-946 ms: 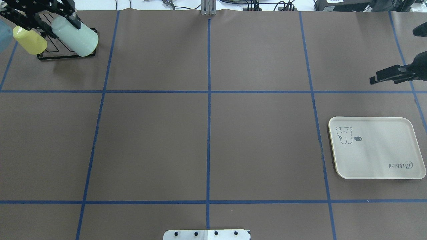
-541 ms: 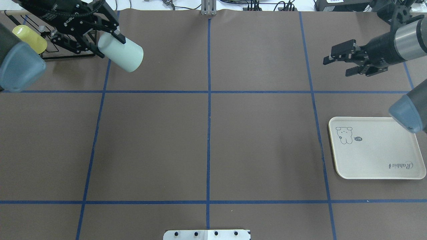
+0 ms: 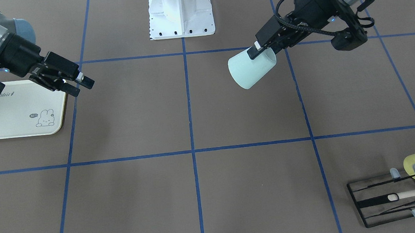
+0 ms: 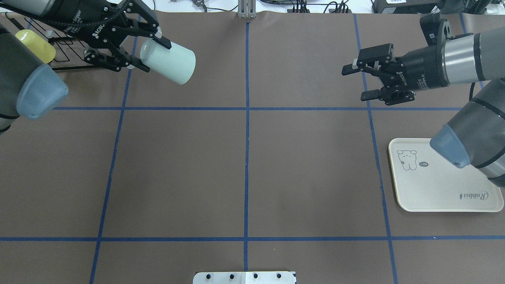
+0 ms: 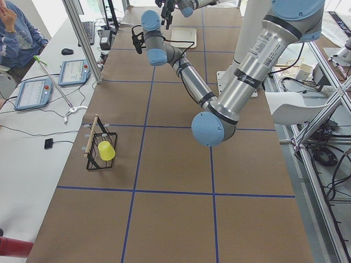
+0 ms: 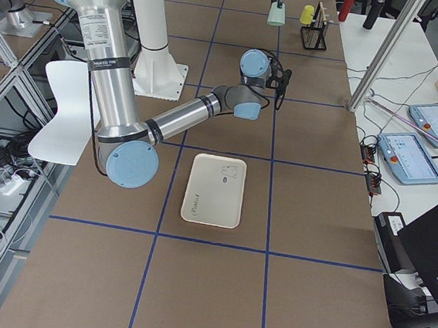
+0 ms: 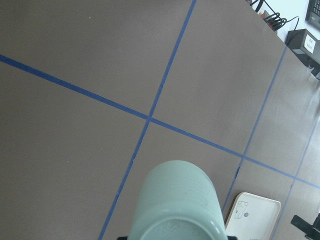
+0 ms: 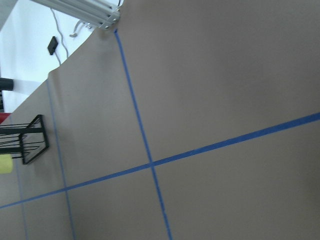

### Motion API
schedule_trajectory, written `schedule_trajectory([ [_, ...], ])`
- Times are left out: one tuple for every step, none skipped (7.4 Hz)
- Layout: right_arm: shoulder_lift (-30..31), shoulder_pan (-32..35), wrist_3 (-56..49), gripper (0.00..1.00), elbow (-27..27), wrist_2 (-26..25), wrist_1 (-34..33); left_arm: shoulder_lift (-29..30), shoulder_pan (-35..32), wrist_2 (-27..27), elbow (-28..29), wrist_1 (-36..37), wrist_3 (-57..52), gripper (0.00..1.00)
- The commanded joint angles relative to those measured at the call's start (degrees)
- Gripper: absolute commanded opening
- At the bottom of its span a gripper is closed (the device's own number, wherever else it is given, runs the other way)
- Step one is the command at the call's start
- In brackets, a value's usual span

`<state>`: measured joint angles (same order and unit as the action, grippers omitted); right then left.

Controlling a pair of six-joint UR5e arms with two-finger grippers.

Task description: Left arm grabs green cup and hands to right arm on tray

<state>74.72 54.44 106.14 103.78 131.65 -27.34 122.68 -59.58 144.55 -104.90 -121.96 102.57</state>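
Overhead exterior view puts the task at the carry stage: the left pincer (image 4: 154, 56) is clamped on one end of the green cup (image 4: 173, 65) and holds it in the air over the far left part of the desk (image 4: 307, 169). The cup hangs at a tilt, its free end pointing toward the middle. It is clear of the black wire rack (image 3: 372, 202), where the yellow-green cup (image 4: 35, 45) hangs. Whether the gripped end is the mouth or the base is hard to tell from these angles.

The right pincer (image 4: 355, 83) is spread wide and empty, turned to face the cup from the far right part of the desk. The two are well apart, with the centre line between them. The tray (image 4: 442, 189) sits nearer the robot on the right, with nothing on it, partly under the right arm's elbow.

The hand-over is not yet made. Next, I judge, the gap must close so that the cup's free end sits between the right fingers. The right pincer should then grip before the left lets go, or the cup may drop.
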Motion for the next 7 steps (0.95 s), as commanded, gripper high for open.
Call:
schedule_trajectory([
  [-2.63,-3.36,8.45,0.99,-0.16,-1.39,9.22,0.28,0.08,-1.71,1.80,-14.90,13.73,0.00],
  [-4.48,-4.94,11.95,0.99,-0.16,-3.75,10.54,0.63,1.38,-4.86,1.72,-21.93,21.63,0.00],
  [-5.28,-6.87,16.25,0.99,-0.16,-7.52,13.08,0.63,3.57,-10.90,1.63,-30.71,29.97,0.00],
  [-5.55,-8.72,19.25,0.99,-0.16,-10.60,16.06,0.63,5.68,-16.61,1.63,-37.75,35.71,0.00],
  [-6.77,-10.48,21.37,0.99,-0.16,-12.98,17.05,0.55,6.05,-17.98,1.20,-42.26,40.90,0.00],
  [-9.39,-12.85,25.57,0.99,-0.16,-15.70,17.14,0.46,6.75,-18.08,1.11,-45.79,47.31,0.00],
  [-11.33,-14.00,30.14,0.99,-0.16,-17.38,18.19,0.28,7.02,-17.90,0.50,-46.87,49.90,0.00],
])
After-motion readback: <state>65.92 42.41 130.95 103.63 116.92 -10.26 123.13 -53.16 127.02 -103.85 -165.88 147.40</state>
